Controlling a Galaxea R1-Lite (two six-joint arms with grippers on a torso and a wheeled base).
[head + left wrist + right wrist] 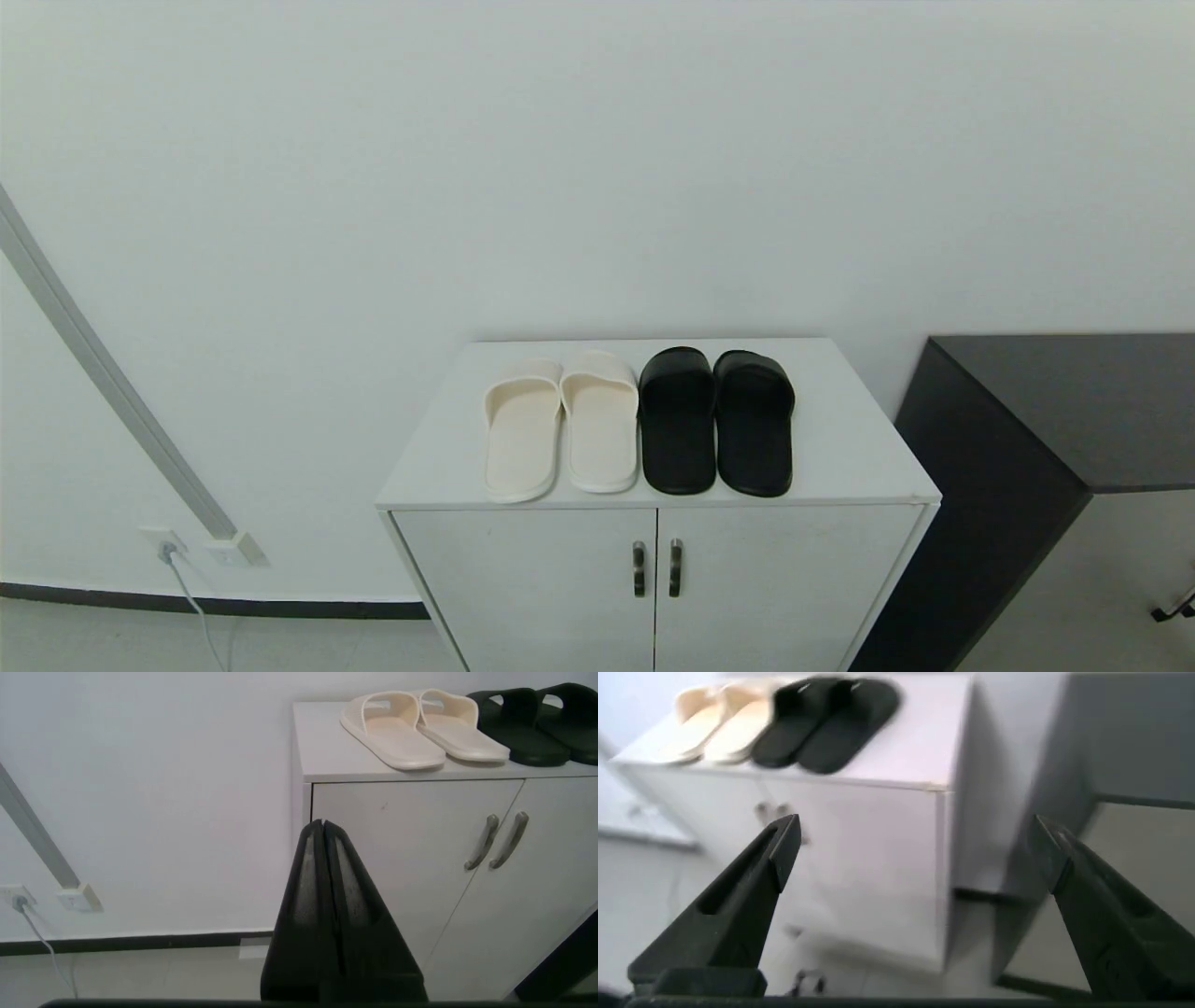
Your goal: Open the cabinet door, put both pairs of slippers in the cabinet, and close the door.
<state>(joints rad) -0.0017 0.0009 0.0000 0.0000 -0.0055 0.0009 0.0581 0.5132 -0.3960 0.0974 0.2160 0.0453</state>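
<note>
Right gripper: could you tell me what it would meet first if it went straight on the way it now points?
Probably the white cabinet's right door, close to its outer edge; the open right gripper frames that panel from some way off, though depth is unclear.

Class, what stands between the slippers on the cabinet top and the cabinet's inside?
The shut cabinet doors. The white slippers and black slippers lie on the cabinet top, and both doors below are closed.

- Cabinet (878, 448): plain white; handles (639, 567) grey metal.
- Cream slippers (597, 439): plain, no pattern.
- Black slippers (677, 429): plain.
- Side unit (1055, 401): dark grey.
- Wall (597, 168): white; skirting (215, 605) black.
- Left gripper (323, 826), right gripper (917, 826): black.
</note>
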